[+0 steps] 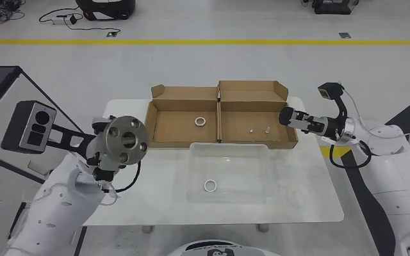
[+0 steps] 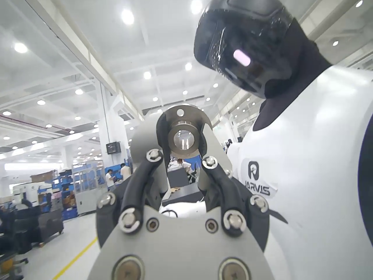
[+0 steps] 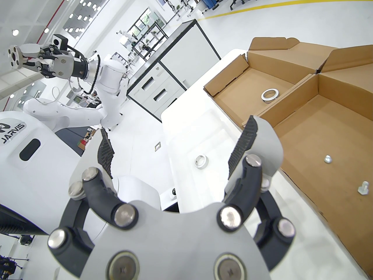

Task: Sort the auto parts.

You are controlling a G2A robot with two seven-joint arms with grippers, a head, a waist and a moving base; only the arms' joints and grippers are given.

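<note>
– While the left gripper [image 2: 180,150] clamps the flange [image 1: 125,141], raised at the near left, what of the right gripper [image 3: 177,138]?
– Wide open, empty, beside the right box [image 1: 256,115]. A ring [image 1: 200,120] and two bolts [image 1: 252,130] sit boxed; a second ring [image 1: 209,185] waits in the bin [image 1: 227,146].

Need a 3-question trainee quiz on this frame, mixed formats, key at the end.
1. True or false: the left gripper is shut on the metal flange.
2. Fill in: the right cardboard box holds ___ small parts.
3. Multiple choice: the ring nearest the robot lies in A) the left gripper, B) the right cardboard box, C) the clear bin.

Key: 1 true; 2 two; 3 C.
</note>
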